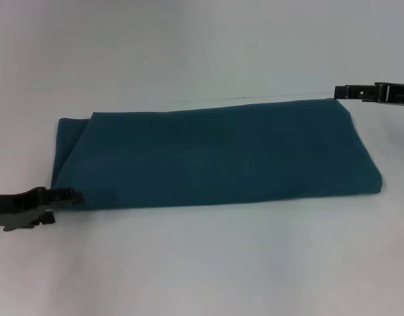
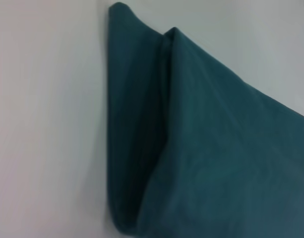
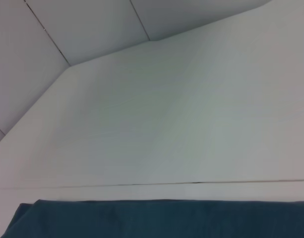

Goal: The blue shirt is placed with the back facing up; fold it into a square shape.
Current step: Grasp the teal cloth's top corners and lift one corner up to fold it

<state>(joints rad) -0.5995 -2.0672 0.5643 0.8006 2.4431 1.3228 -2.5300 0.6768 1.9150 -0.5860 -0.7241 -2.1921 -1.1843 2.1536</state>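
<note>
Your white table [image 1: 202, 263] carries the blue shirt [image 1: 215, 155], folded into a wide band across its middle, plain side up with no lettering showing. Your left gripper [image 1: 73, 196] sits at the shirt's near left corner, your right gripper [image 1: 340, 91] at its far right corner; the left one stands open, but I cannot tell how the right one's fingers stand.

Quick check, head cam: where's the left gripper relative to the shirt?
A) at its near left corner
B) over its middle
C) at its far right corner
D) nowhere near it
A: the left gripper sits at the near left corner of the blue shirt, which lies folded into a long band; the right gripper is the one at the far right corner.
</note>
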